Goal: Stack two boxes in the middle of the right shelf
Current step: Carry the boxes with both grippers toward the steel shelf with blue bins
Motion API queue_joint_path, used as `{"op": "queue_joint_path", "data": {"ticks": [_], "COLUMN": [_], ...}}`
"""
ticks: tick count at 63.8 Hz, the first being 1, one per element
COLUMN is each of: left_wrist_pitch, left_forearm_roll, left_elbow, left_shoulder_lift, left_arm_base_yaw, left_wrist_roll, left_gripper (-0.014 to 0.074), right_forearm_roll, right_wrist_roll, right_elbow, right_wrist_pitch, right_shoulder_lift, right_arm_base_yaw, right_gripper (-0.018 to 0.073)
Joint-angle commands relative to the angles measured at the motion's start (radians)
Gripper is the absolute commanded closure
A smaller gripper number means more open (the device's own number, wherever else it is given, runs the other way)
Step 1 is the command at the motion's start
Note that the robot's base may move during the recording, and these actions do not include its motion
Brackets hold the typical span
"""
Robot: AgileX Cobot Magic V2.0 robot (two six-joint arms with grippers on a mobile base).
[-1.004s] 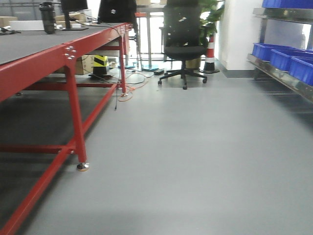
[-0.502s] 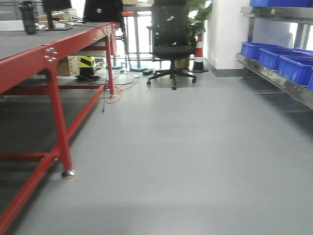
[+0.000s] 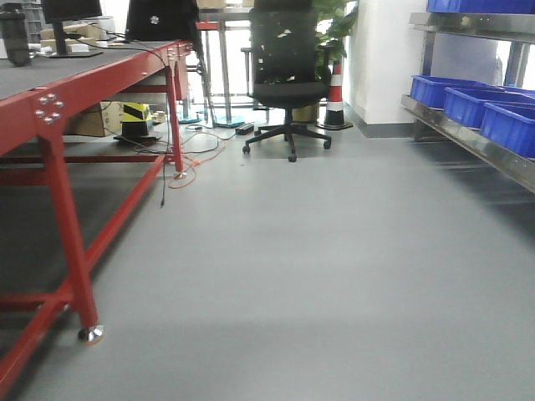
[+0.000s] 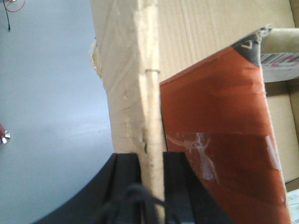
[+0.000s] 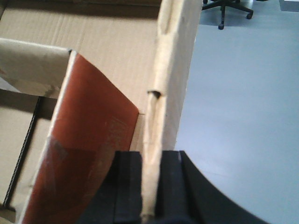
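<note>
I have my left claw [image 4: 152,163] clamped on a cardboard box [image 4: 196,32] wall, my right claw [image 5: 152,161] clamped likewise on cardboard; the shelf [image 3: 468,140] stands ahead-right

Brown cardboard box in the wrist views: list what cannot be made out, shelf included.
Left wrist view: the brown corrugated cardboard box runs past the frame edges; a second box cannot be told.
Right wrist view: the right tool hides the wall's gripped part.
Front view: the shiny stainless-steel shelf is cut by the right edge.
</note>
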Motion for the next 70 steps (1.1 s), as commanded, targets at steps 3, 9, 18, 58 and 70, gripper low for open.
{"op": "queue_joint_path", "data": {"ticks": [3,9,18,58,70], "left_wrist_pitch": [-0.038,-0.038,-0.038,-0.038,-0.038], "left_forearm_roll": [0.025,0.025,0.025,0.025,0.033], "left_elbow": [-0.011,-0.011,-0.011,-0.011,-0.011], "left_shoulder_lift": [-0.015,-0.015,-0.015,-0.015,-0.015], "left_arm_base_yaw": [0.004,0.004,0.004,0.004,0.003], "left_wrist_roll": [-0.001,-0.001,-0.001,-0.001,-0.001], "left_gripper": [0.0708,0.0708,0.0708,0.0708,0.0708], "right_forearm_roll": [-0.035,-0.035,-0.035,-0.035,-0.035], "right_wrist_roll": [-0.018,-0.018,-0.018,-0.018,-0.018], "right_elbow": [-0.01,-0.01,-0.01,-0.01,-0.01], "right_wrist_pitch": [-0.05,-0.05,-0.05,-0.05,-0.05], "right_shoulder_lift": [-0.014,-0.014,-0.014,-0.014,-0.014], "right_arm_base_yaw": [-0.01,-0.01,-0.01,-0.01,-0.01], "right_gripper": [0.0712,0.0712,0.0712,0.0712,0.0712]}}
